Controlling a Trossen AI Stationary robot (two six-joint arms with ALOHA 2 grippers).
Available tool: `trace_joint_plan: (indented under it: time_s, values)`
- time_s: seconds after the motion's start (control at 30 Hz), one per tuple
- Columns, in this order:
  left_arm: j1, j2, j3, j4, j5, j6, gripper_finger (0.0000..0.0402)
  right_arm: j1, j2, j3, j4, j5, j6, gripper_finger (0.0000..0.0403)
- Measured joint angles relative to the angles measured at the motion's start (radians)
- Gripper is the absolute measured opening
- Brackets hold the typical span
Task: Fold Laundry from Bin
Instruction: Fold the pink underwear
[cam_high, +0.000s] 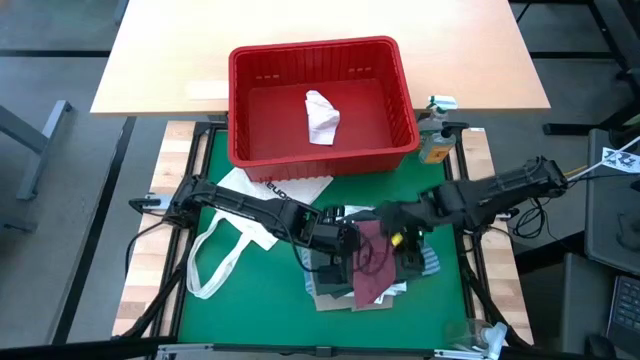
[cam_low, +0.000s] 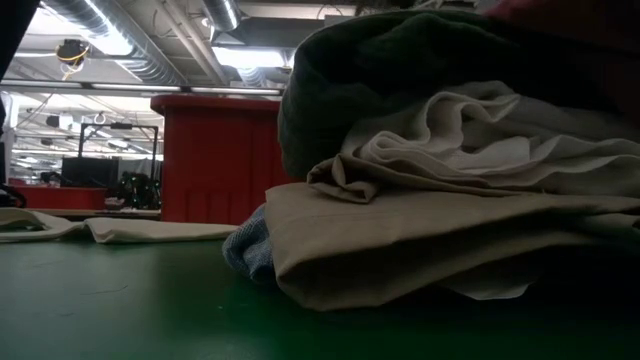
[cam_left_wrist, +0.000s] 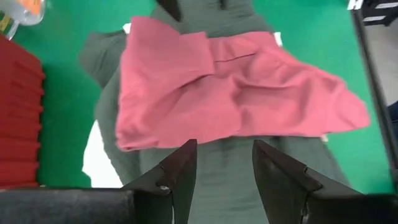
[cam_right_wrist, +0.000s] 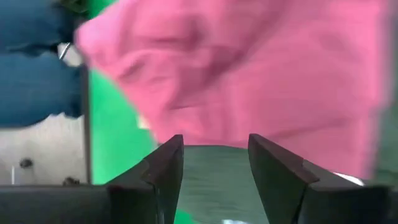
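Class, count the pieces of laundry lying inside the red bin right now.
1: a small white piece lies near the middle of the bin. Nothing else shows on its floor from above.

A light wooden tabletop (cam_high: 320, 40) stands on a grey floor (cam_high: 50, 180) beyond the green mat (cam_high: 250, 330). Overhead run silver ducts (cam_low: 110, 35) and bright ceiling lights (cam_low: 245, 55). Dark equipment (cam_low: 100, 185) lines the far side of the room.

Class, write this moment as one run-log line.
maroon piece on pile | left gripper open above it | right gripper open above it | white piece in bin
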Motion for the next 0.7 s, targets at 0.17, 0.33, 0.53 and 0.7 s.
trace_joint_plan:
  time_s: [0.17, 0.33, 0.53, 0.7]
  values:
    - [-0.042, 0.000, 0.000, 0.037, 0.000, 0.000, 0.0149, 0.162, 0.001, 0.000, 0.087, 0.048, 0.002, 0.0182]
    - [-0.093, 0.010, 0.000, 0.096, -0.001, 0.000, 0.0149, 0.331, 0.009, 0.001, 0.160, 0.232, 0.001, 0.0182]
    - [-0.161, 0.049, 0.000, 0.169, -0.007, 0.061, 0.0149, 0.478, 0.010, 0.001, 0.189, 0.404, 0.051, 0.0182]
    - [-0.214, 0.094, 0.001, 0.246, -0.041, 0.224, 0.0149, 0.551, 0.010, 0.001, 0.189, 0.448, 0.127, 0.0182]
